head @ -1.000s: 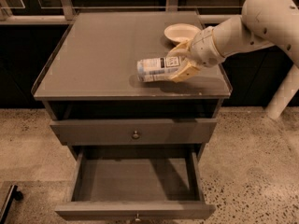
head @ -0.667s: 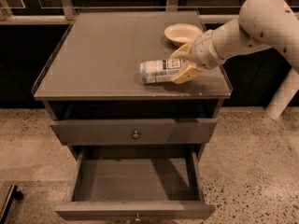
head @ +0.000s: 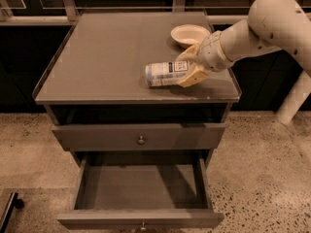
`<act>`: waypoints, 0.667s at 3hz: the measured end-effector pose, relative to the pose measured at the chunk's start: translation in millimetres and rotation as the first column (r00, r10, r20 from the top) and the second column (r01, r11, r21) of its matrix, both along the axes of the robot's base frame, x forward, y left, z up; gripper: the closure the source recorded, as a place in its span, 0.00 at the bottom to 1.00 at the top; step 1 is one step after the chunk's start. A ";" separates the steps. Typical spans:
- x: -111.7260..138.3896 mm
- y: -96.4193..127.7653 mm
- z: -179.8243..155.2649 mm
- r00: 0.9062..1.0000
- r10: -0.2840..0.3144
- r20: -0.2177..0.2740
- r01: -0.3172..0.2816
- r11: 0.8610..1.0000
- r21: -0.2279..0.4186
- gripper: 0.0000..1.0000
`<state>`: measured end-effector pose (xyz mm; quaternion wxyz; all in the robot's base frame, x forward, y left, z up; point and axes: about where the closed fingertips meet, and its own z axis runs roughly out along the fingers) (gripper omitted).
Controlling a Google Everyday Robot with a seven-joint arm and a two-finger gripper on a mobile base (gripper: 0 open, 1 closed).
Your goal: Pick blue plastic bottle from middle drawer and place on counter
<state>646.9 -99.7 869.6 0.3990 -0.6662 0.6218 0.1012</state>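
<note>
The gripper (head: pixel 184 68) is reaching in from the right over the counter (head: pixel 102 57), at the end of a pale arm (head: pixel 252 30) that is bending down from the upper right corner. Its 2 yellowish fingers (head: pixel 193 76) are opening at the right end of the blue plastic bottle (head: pixel 163 74), 1 finger sitting above that end and 1 below it, so the hand is letting go of the bottle. The bottle is lying on its side on the counter's right half, near the front edge, with its flat base pointing left and its pale label with a dark panel facing up. A cream bowl (head: pixel 189 34) is sitting on the counter just behind the gripper, apart from the bottle. Below the counter, the upper drawer front (head: pixel 97 137) with its round knob (head: pixel 141 140) is sitting closed. Under it, the middle drawer (head: pixel 141 188) is standing pulled out toward the camera, showing its flat grey floor. The cabinet is standing on a speckled floor (head: pixel 262 178).
</note>
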 end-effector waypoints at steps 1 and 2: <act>0.0 0.0 0.0 1.000 0.000 0.000 0.000 1.000 0.000 0.36; 0.0 0.1 0.0 1.000 0.000 0.000 0.000 1.000 0.000 0.13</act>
